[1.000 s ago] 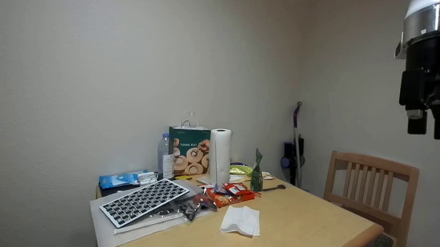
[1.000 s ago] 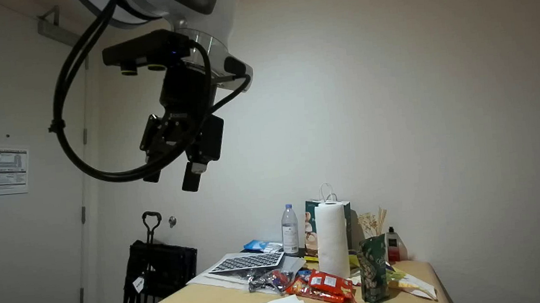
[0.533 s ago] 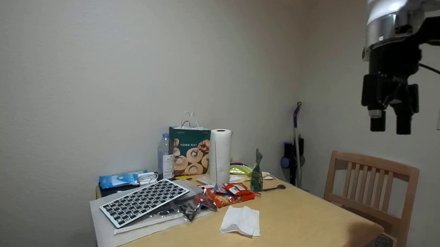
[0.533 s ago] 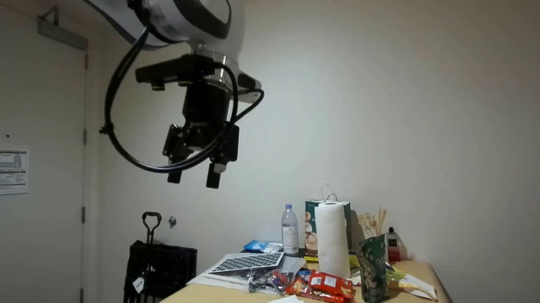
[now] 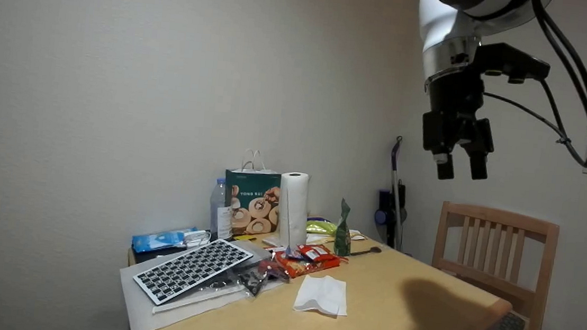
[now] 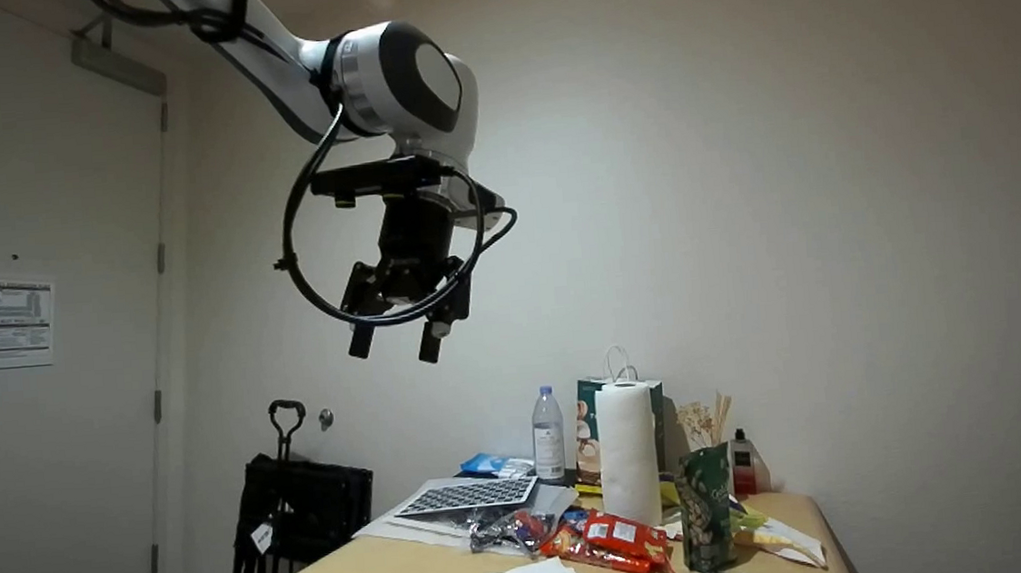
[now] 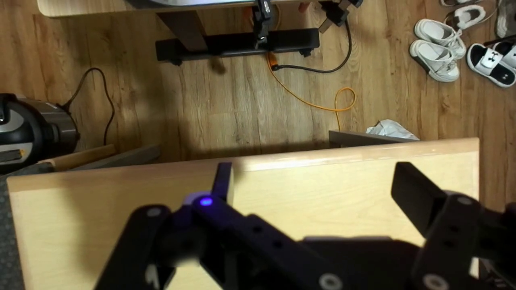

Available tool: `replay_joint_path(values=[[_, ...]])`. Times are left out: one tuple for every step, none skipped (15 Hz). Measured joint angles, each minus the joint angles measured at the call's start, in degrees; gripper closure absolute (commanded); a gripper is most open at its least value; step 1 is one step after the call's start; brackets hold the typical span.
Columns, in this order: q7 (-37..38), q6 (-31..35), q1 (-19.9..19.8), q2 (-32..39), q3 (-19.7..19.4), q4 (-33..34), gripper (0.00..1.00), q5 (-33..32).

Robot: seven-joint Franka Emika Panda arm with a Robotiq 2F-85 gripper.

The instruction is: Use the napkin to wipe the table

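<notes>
The napkin [image 5: 321, 295], white and creased, lies flat on the wooden table [image 5: 375, 321] with nothing holding it. Well above and apart from it hangs the Robotiq gripper [image 5: 462, 172], its fingers spread wide with nothing between them. Just beyond the napkin lie red snack packets [image 5: 316, 265], and behind those stands the paper towel roll [image 5: 296, 208]. I judge that no wiping is done: lowering, grasping the napkin and every stroke across the wooden table are left.
</notes>
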Motion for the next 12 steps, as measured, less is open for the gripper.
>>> replay_joint_path(values=[[0.0, -0.1, 0.0, -0.2, 0.0, 0.0, 0.0, 0.0], [0.0, -0.1, 0.0, -0.2, 0.0, 0.0, 0.0, 0.0], [0.0, -0.1, 0.0, -0.2, 0.0, 0.0, 0.0, 0.0], [0.0, 0.0, 0.0, -0.2, 0.0, 0.0, 0.0, 0.0], [-0.3, 0.3, 0.0, 0.1, -0.1, 0.0, 0.0, 0.1], [-0.3, 0.6, 0.0, 0.8, -0.3, 0.0, 0.0, 0.3], [-0.7, 1.1, 0.0, 1.8, -0.5, 0.0, 0.0, 0.5], [-1.4, 1.8, 0.0, 3.2, -0.8, 0.1, 0.0, 0.7], [-2.2, 2.3, 0.0, 4.9, -1.0, 0.2, 0.0, 0.7], [-3.1, 2.6, 0.0, 6.8, -1.2, 0.6, 0.0, 0.7], [-4.0, 2.7, 0.0, 8.8, -1.3, 1.0, 0.0, 0.7], [-4.7, 2.7, 0.0, 10.8, -1.4, 1.4, 0.0, 0.7]])
